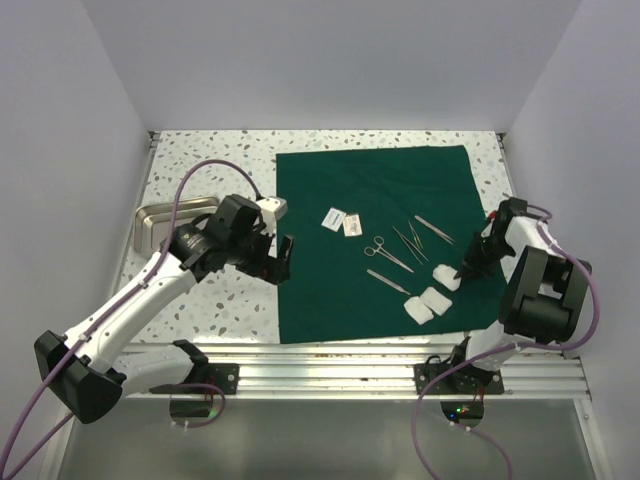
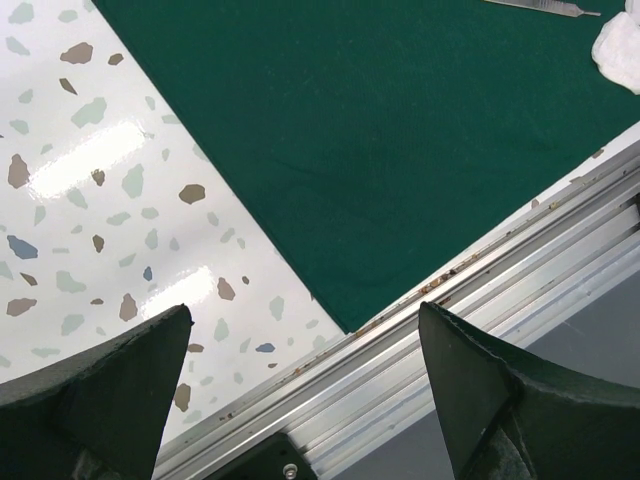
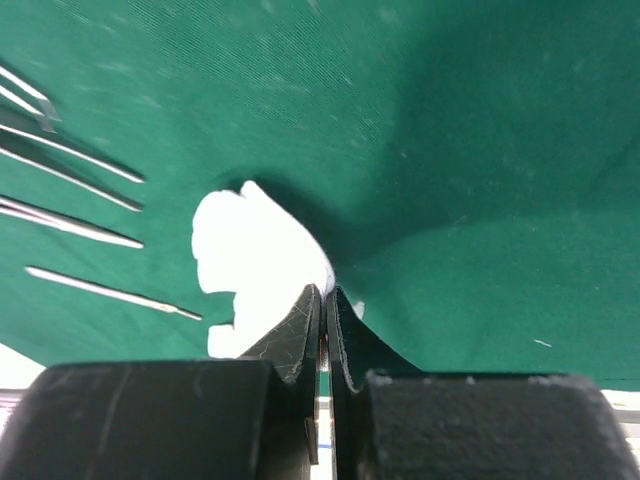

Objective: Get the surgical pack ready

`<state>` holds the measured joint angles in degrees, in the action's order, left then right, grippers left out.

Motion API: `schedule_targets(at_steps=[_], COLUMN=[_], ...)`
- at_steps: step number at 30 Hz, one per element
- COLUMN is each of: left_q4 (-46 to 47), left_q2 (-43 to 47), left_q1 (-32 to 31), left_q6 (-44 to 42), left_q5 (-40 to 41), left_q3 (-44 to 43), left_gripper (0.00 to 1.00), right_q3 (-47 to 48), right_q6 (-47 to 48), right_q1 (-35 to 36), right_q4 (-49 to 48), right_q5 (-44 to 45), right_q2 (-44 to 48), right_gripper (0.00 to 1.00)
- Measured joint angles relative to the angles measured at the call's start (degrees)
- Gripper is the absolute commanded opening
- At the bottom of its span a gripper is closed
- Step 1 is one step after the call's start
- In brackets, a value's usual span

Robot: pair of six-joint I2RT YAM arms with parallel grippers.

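Observation:
The surgical pack, a dark green drape [image 1: 390,195], lies flat across the table's middle and right and carries steel instruments [image 1: 400,245] and white gauze. My right gripper [image 1: 463,270] is down near the drape's right edge. In the right wrist view its jaws [image 3: 326,290] are shut, tips pinched on the rim of a gauze piece [image 3: 250,260], and the green fabric [image 3: 480,150] lies flat around them. My left gripper [image 1: 283,258] hovers open and empty over the drape's left edge; its wrist view [image 2: 305,310] shows the drape's near corner [image 2: 380,130].
Two more gauze pads [image 1: 425,304] lie near the drape's front edge. Two small packets [image 1: 342,221] sit mid-drape. A shallow steel tray [image 1: 165,222] stands at the left on the speckled table. The aluminium rail [image 2: 480,290] runs along the near edge.

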<state>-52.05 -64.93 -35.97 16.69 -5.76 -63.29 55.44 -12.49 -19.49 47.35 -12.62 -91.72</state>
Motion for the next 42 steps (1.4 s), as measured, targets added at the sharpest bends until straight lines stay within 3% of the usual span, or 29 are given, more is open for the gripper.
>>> schedule_targets(at_steps=[10,15,21,25,33,42], left_q4=[-0.5,-0.7,2.9,10.5,34.8,48.0], left_q2=[0.0,-1.2,-4.5,-8.3,-11.4,-16.1], left_q1=[2.1,6.3,7.8,8.5,8.5,7.1], left_q6=[0.6,3.5,11.8,22.8,45.9,58.1], left_q5=[-0.2,-2.6,-6.9,-12.7,-18.8,-19.0], left_q3=[-3.8,-8.3,-10.8,-10.8,-6.0,-2.5], left_gripper=[1.0,1.0,1.0,1.0,1.0,1.0], right_q3=[9.4,12.1,10.7,7.9,6.9,6.0], right_q6=[-5.7,-14.3,-29.1,-39.3,-52.6,-59.2], right_q1=[3.3,11.4,18.2,20.5,27.2,31.6], right_q4=[3.4,0.9,-9.0,-17.8,-30.3,-35.9], right_q5=[-4.2,-8.3,-13.9,-16.0,-19.7,-20.1], right_q2=[3.0,6.1,9.4,11.5,11.8,13.9], right_gripper=[0.0,0.0,0.0,0.0,0.0,0.0])
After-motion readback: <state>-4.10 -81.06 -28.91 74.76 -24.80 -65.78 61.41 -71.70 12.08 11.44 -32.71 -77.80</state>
